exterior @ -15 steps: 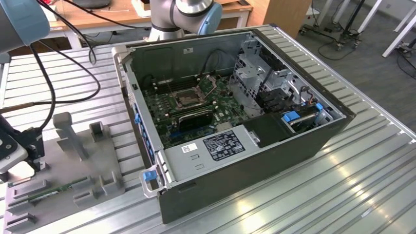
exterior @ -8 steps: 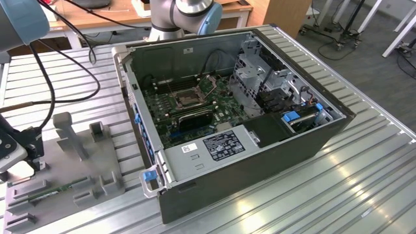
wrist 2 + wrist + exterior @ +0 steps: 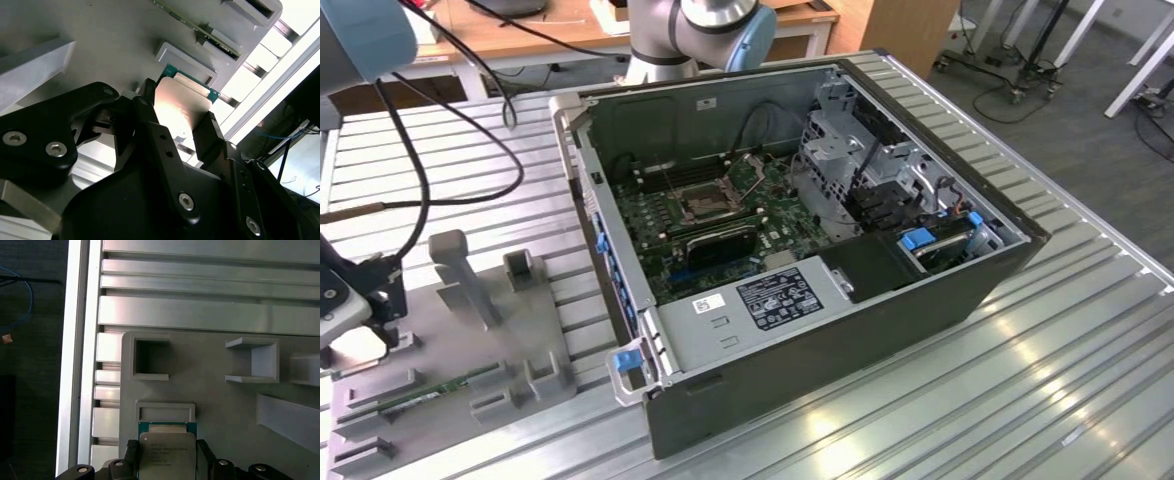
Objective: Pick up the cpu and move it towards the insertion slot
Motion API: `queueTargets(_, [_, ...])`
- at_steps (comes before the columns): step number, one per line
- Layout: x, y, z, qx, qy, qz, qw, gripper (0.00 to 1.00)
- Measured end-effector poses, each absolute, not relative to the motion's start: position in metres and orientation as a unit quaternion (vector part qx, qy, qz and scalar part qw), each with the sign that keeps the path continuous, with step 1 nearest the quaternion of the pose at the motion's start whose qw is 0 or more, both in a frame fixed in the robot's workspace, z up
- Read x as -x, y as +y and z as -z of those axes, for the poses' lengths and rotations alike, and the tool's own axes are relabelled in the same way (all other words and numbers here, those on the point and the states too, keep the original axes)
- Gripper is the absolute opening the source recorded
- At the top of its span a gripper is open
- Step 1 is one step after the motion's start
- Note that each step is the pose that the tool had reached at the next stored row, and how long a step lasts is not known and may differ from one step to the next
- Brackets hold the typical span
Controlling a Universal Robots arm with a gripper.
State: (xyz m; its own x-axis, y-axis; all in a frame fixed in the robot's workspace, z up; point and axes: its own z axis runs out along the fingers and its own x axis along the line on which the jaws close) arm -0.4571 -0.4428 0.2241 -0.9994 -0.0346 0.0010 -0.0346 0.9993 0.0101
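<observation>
Claw (image 3: pixel 177 112) pinches the cpu (image 3: pixel 167 456) by its two side edges, right at the grey fixture's (image 3: pixel 225 410) shallow pocket. Bare desk (image 3: pixel 454 150) beyond; insertion slot (image 3: pixel 707 203) sits well apart, walled inside the open case (image 3: pixel 854 330).

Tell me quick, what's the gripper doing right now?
Gripper: closed on the cpu, one finger against each of two opposite edges.
</observation>
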Motion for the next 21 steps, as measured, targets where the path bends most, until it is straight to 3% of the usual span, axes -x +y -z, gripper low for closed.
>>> queueTargets(21, [0.457, -0.443, -0.246, -0.017, -1.0, 0.005, 0.001, 0.55])
